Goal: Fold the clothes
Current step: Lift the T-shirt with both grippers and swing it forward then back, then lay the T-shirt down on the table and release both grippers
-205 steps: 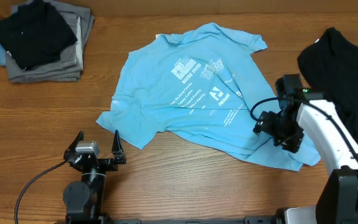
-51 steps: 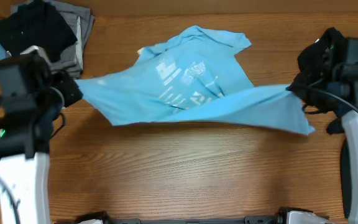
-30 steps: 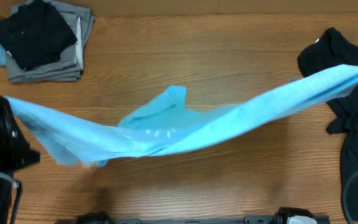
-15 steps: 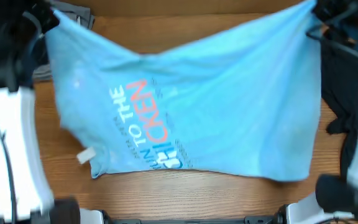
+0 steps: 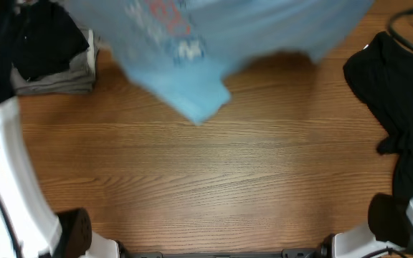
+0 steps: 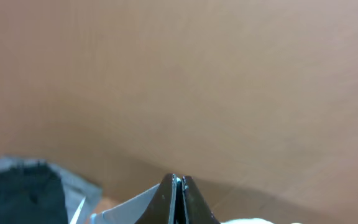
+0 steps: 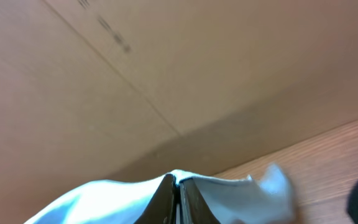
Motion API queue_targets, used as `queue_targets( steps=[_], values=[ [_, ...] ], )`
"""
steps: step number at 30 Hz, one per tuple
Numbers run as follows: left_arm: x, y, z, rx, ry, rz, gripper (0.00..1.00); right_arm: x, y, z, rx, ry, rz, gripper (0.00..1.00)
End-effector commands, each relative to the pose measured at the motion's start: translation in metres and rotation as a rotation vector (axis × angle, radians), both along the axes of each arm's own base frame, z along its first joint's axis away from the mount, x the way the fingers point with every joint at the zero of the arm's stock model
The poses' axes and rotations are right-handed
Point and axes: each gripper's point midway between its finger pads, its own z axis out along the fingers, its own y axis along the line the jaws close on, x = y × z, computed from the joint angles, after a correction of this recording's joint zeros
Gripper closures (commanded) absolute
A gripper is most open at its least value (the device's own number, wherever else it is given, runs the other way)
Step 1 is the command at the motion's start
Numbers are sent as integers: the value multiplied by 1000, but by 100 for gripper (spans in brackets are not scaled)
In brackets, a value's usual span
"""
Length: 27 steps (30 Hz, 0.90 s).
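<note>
The clothes, a light blue T-shirt (image 5: 214, 29), hang blurred along the top edge of the overhead view, lifted off the table, with a fold drooping toward the middle. Neither gripper shows in the overhead view. In the left wrist view my left gripper (image 6: 177, 180) is shut, a sliver of pale cloth (image 6: 132, 205) pinched at its tips and trailing to the left. In the right wrist view my right gripper (image 7: 174, 177) is shut on a ridge of the blue shirt (image 7: 104, 199), which spreads to both sides of the fingers.
A stack of folded grey garments with a black one on top (image 5: 49, 64) lies at the back left. A black garment (image 5: 393, 93) is heaped at the right edge. My white left arm (image 5: 13, 179) runs down the left side. A brown wall fills both wrist views.
The shirt, spread wide with its lettering facing the camera half a second ago, has swung toward the far side of the table. Both grippers have left the overhead view.
</note>
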Motion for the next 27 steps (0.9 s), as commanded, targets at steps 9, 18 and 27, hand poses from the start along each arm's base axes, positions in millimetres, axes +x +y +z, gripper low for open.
queue_targets(
  steps=[9,18,27],
  values=[
    [-21,-5,-129,-8,511,-40,96,-29,8,-103,27,411,23,96],
    [-48,4,-241,-27,936,10,96,-54,19,-183,74,722,49,96],
    [-41,-57,-328,-38,1084,-252,73,-59,6,-218,35,834,-18,96]
  ],
)
